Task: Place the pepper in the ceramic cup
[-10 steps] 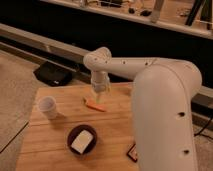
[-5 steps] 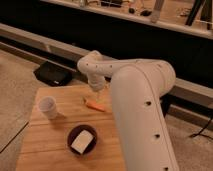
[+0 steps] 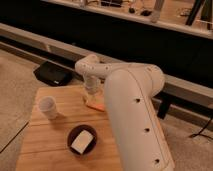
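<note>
The orange pepper (image 3: 96,105) lies on the wooden table (image 3: 50,135), towards the back, near the middle. My gripper (image 3: 91,96) hangs straight down from the white arm and sits right over the pepper's left end. The white ceramic cup (image 3: 48,107) stands upright on the left of the table, well apart from the gripper. The big white arm covers the table's right part.
A dark round bowl (image 3: 81,139) with a white block (image 3: 81,142) in it stands at the table's front middle. A black case (image 3: 52,74) lies on the floor behind the table. A dark ledge (image 3: 150,60) runs along the back.
The arm has shifted left and covers less of the right side. The gripper has come down towards the pepper's left end. The pepper, cup and bowl have not moved.
</note>
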`<move>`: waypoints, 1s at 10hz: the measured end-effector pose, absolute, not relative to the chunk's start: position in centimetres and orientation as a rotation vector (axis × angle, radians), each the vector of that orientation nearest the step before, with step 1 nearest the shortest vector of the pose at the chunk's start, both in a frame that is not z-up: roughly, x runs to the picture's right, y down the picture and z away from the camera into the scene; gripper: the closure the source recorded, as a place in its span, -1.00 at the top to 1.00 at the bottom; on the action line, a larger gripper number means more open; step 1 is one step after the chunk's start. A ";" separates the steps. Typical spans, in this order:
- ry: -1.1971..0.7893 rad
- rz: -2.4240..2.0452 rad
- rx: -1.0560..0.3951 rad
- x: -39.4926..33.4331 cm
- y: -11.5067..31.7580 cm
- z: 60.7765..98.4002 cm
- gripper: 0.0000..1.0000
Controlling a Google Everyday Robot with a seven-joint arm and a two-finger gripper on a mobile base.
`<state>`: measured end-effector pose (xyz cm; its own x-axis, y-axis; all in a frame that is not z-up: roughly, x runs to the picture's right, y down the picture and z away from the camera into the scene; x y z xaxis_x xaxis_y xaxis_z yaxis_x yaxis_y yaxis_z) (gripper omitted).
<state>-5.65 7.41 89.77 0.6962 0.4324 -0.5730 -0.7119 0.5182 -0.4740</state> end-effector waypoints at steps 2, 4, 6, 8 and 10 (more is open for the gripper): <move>0.407 0.712 -0.774 -5.9 7.6 90.1 0.30; 0.413 0.696 -0.795 -6.1 8.2 90.3 0.30; 0.422 0.680 -0.815 -6.3 8.9 90.3 0.30; 0.431 0.665 -0.829 -6.6 9.4 90.4 0.30; 0.445 0.640 -0.835 -6.9 10.2 90.7 0.30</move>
